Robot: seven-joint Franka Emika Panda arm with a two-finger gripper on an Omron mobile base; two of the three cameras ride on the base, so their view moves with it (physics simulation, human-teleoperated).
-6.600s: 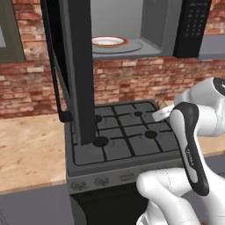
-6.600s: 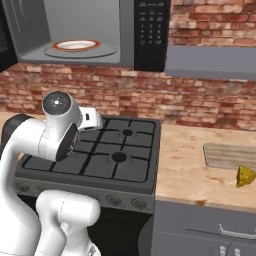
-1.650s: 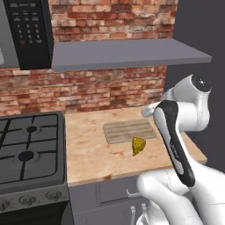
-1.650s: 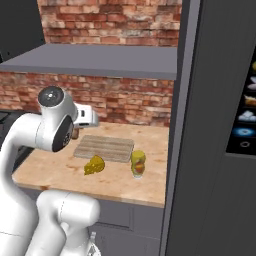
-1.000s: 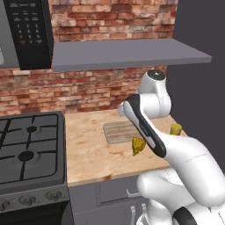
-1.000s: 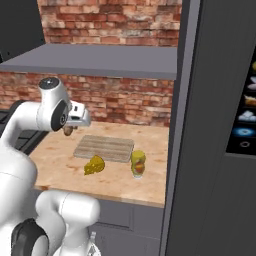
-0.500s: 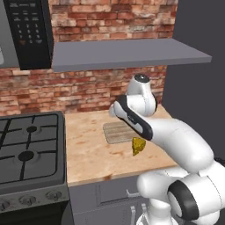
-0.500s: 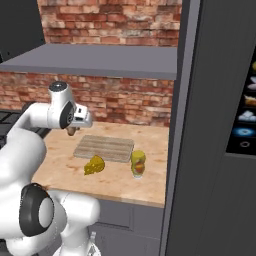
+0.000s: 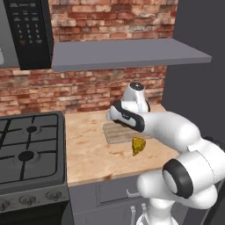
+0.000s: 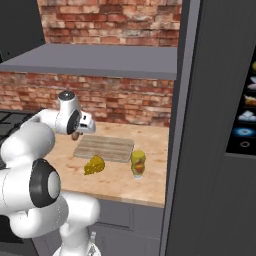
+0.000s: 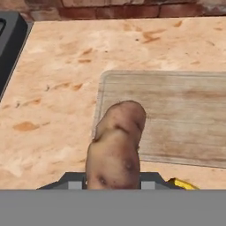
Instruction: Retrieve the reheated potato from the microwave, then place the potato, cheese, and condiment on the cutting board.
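My gripper (image 11: 113,180) is shut on the potato (image 11: 115,145), a brown oval lump that hangs above the left end of the cutting board (image 11: 176,112). From the right base view the gripper (image 10: 75,134) hovers over the counter just left of the board (image 10: 105,148). The cheese (image 10: 94,165) lies on the counter in front of the board, and the condiment (image 10: 138,164) stands upright off the board's front right corner. In the left base view the cheese (image 9: 139,146) sits beside the board (image 9: 115,133). The microwave (image 9: 27,31) hangs at the upper left.
A black gas stove (image 9: 28,151) adjoins the counter on the left, and its corner (image 11: 9,39) is near the hand. A grey shelf (image 9: 127,52) juts out above the counter. A tall dark cabinet (image 10: 215,125) walls off the right side. A brick wall runs behind.
The arm has moved rightward, carrying the potato from the stove side to above the board's left end. The cheese, the bottle and the board have stayed put.
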